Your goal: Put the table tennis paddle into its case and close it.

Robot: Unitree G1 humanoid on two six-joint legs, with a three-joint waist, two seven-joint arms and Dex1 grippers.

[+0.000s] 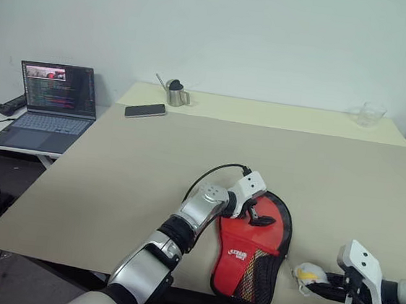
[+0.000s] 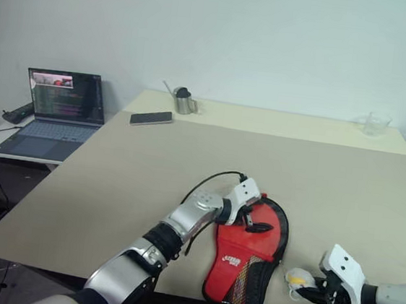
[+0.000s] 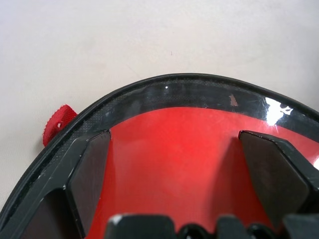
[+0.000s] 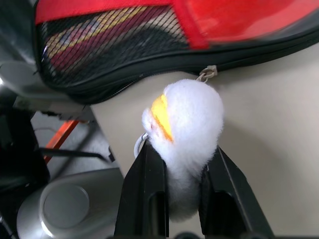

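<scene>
Case (image 1: 250, 255): lies flat at the desk's (image 1: 150, 168) near edge.
Left gripper (image 1: 258, 214): fingers spread wide over the case's round end.
Right gripper (image 4: 182, 194): fingers clamped on the fluffy white charm (image 4: 187, 129) attached to the zip.

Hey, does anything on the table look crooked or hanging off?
Yes: the case lies at the near table edge, its narrow mesh end poking past it. The right hand grips its fluffy white charm.

Beige table (image 1: 150, 168) with case (image 1: 250, 251), phone (image 1: 145, 110)
</scene>
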